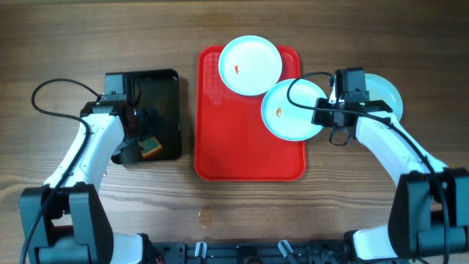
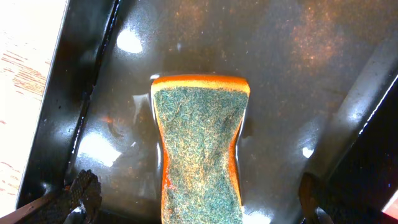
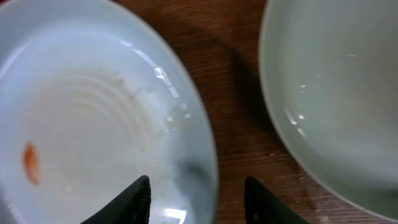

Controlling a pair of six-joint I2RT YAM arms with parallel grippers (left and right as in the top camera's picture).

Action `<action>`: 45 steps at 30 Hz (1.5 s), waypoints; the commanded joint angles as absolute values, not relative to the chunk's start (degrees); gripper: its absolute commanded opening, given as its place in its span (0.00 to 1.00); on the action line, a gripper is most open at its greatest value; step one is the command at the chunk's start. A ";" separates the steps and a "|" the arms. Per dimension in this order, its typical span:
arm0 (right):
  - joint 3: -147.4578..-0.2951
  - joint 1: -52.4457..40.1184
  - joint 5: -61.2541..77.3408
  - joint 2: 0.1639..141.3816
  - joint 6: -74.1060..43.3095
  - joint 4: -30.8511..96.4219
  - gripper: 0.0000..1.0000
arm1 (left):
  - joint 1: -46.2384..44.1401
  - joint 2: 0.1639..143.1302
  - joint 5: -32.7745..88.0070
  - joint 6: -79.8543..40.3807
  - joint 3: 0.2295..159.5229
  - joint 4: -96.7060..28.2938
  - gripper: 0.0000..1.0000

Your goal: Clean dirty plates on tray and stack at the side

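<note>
Red tray [image 1: 234,147] lengthwise front-to-back, plate [image 1: 292,121] overhanging right

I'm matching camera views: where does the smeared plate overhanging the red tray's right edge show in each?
Overhead: plate right of centre, over the tray's right edge.
Left wrist: not in it.
Right wrist: plate fills the left half.
Shared landmark: its orange smear.
</note>
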State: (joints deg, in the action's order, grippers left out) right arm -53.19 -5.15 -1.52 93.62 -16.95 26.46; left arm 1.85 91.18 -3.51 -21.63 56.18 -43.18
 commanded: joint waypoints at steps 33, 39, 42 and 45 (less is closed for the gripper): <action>-53.93 -12.45 9.74 89.65 -13.26 33.93 0.04 | 2.15 91.18 -3.25 -21.23 56.03 -43.03 1.00; -53.87 -18.33 9.47 90.11 -29.74 37.12 0.04 | 2.15 91.18 -3.22 -21.23 56.03 -43.03 1.00; -53.89 -19.73 9.34 90.11 -36.10 37.45 0.30 | 2.15 91.18 -3.22 -21.21 56.03 -43.03 1.00; -53.89 -19.70 6.94 90.11 -35.70 36.23 0.35 | 2.15 91.18 -3.22 -21.23 56.03 -43.00 1.00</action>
State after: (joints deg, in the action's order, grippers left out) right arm -53.93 -19.55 8.78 90.74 -30.52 37.19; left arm 1.85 91.18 -3.49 -21.65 56.18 -43.20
